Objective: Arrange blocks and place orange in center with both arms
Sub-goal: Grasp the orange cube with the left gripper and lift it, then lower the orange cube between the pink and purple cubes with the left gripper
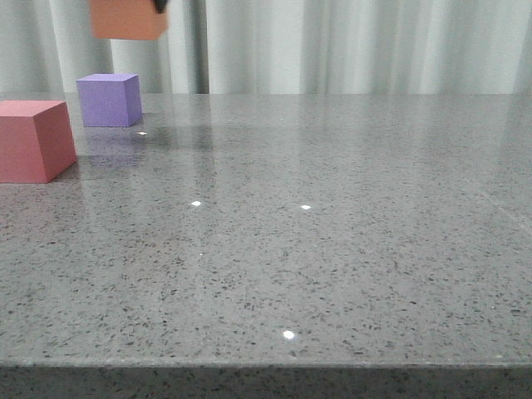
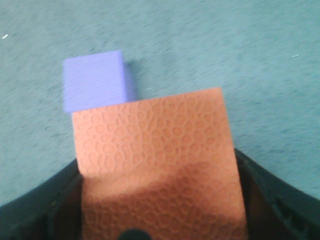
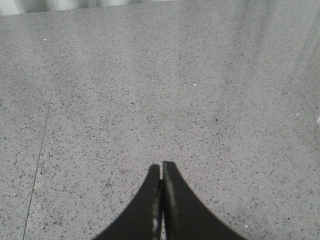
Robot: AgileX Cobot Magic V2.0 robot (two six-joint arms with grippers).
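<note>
Front view: the orange cube (image 1: 129, 20) hung well above the grey speckled tabletop (image 1: 332, 249) at the far left, its top cut off by the frame edge, with a small dark part of the left gripper (image 1: 160, 6) showing at its upper right corner. Below and slightly behind it, the purple cube (image 1: 109, 100) rested flat on the tabletop near the pale curtain (image 1: 357, 46). The pink-red cube (image 1: 33, 140) stood nearer the camera at the left edge, apart from the purple one, partly out of frame.

Left wrist view: the left gripper (image 2: 160, 210) held the orange cube (image 2: 157, 160) between its jaws, the black fingers (image 2: 35, 210) pressed against both sides of the textured face. The purple cube (image 2: 94, 80) lay on the tabletop (image 2: 225, 45) beyond the orange one, clear of it.

Right wrist view: the right gripper (image 3: 161, 172) hovered over bare tabletop (image 3: 150, 75), its jaws brought together with only a thin seam between the two black fingers (image 3: 145, 210), holding nothing. No cube appeared in this view. No container appeared in any view.
</note>
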